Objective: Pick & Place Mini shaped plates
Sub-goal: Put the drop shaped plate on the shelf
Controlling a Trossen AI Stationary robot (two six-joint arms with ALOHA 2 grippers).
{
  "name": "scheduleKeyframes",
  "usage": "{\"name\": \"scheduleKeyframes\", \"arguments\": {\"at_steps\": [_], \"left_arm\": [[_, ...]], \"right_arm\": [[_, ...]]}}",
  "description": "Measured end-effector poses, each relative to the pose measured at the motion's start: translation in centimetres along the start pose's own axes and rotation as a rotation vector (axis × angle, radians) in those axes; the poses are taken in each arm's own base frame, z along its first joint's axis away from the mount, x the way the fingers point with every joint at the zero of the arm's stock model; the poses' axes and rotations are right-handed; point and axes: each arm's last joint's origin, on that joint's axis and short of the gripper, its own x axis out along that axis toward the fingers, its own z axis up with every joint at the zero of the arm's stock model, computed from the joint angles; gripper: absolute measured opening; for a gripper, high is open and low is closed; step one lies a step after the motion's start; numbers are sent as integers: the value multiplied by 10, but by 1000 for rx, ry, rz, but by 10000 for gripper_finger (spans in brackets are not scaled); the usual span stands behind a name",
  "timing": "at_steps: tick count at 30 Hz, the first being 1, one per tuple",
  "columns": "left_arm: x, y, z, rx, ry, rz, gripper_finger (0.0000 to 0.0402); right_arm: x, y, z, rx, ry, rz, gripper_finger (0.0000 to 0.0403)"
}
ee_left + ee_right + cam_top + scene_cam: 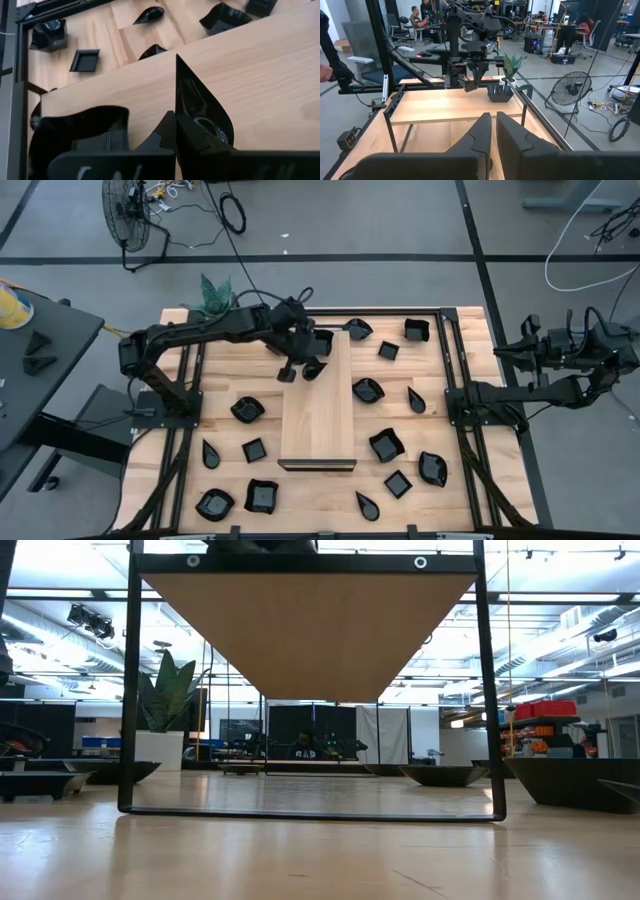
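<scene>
black teardrop plate (200,107) clamped upright in left gripper (300,368) | wooden board (318,405) just below, long axis 12–6 | right gripper (492,142) parked, nearly shut, empty

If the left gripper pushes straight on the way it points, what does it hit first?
Most likely the wooden board just below it: the left gripper, holding a teardrop plate, aims down at its surface. Depth is unclear.

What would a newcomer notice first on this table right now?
The long pale wooden board raised on a black frame at the table's middle, with small glossy black plates scattered all around it. Over the board's far end, the left pincer is shut on a glossy black teardrop-shaped plate.
</scene>
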Motion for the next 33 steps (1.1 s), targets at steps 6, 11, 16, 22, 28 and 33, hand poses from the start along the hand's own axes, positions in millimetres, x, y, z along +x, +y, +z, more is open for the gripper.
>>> {"name": "scheduleKeyframes", "arguments": {"at_steps": [6,11,16,22,28,33], "left_arm": [[8,5,-5,-20,18,-9,0],[15,6,-8,-22,26,-21,0],[15,6,-8,-22,28,-17,8],[15,7,-8,-21,49,17,21],[15,7,-9,-21,51,18,24],[15,7,-8,-19,32,0,25]], "right_arm": [[0,0,0,0,0,0,34],[0,0,0,0,0,0,34],[0,0,0,0,0,0,34],[0,0,0,0,0,0,34],[0,0,0,0,0,0,34],[0,0,0,0,0,0,34]]}}
